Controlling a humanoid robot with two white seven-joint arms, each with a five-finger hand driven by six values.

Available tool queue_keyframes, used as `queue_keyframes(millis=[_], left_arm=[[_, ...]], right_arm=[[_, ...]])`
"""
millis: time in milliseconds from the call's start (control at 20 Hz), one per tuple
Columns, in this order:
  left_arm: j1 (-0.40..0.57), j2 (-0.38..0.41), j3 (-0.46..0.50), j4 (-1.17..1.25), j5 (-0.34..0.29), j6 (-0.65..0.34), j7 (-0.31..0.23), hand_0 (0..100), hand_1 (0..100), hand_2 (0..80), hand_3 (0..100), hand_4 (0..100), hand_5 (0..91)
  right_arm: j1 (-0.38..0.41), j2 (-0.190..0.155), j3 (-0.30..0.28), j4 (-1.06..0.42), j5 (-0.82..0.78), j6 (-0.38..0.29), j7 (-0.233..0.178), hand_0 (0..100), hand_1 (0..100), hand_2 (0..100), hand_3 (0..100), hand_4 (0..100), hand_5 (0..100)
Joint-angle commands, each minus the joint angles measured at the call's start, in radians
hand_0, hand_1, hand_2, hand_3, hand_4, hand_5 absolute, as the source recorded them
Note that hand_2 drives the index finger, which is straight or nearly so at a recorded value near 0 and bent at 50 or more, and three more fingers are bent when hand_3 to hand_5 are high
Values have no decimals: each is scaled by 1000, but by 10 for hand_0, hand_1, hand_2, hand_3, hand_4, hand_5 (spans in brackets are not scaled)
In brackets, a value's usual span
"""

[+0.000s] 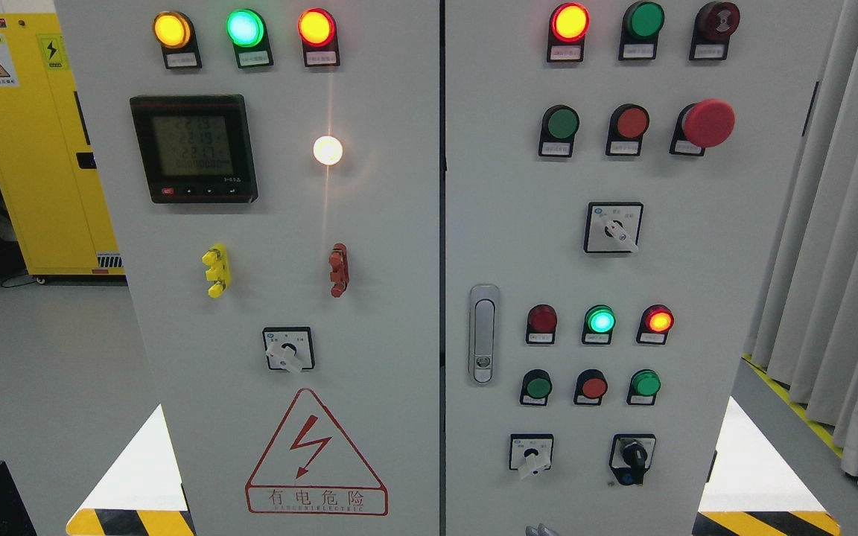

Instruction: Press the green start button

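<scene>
- Head view: several green push buttons sit on the right cabinet door; one (561, 123) upper, two (538, 387) (646, 383) lower.
- None pressed yet.
- Grey tips at bottom edge (541, 530), possibly my fingers; I cannot tell which hand's, or whether apart.

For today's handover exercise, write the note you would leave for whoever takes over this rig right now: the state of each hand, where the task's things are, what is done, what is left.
Hands: neither hand can be identified; only a small grey tip shows at the bottom edge, too little to identify.
Panel: grey electrical cabinet, two doors. Round green push buttons on the right door: one in the upper row, two in the lower row. Labels too small to read, so the start button cannot be confirmed.
Done: nothing touches any button.
Left: identify the start button, reach it, press it.
</scene>
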Motion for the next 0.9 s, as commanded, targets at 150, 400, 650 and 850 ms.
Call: queue_keyframes(millis=[150,400,650,850], left_arm=[[0,0,0,-1,0,1,0,120,556,0,0,0,0],[0,0,0,0,0,1,0,120,556,0,0,0,0],[0,0,0,0,0,1,0,120,556,0,0,0,0],[2,0,0,-1,0,1,0,120,556,0,0,0,0]], right_arm=[[-1,0,-2,2,-1,0,0,332,598,0,200,301,242],[-6,0,-6,2,30,3,0,332,601,0,200,306,244],[-69,0,-97,2,281,-2,-24,382,727,0,312,462,382],[-164,-2,-170,8,490,0,-30,450,810,0,612,777,801]])
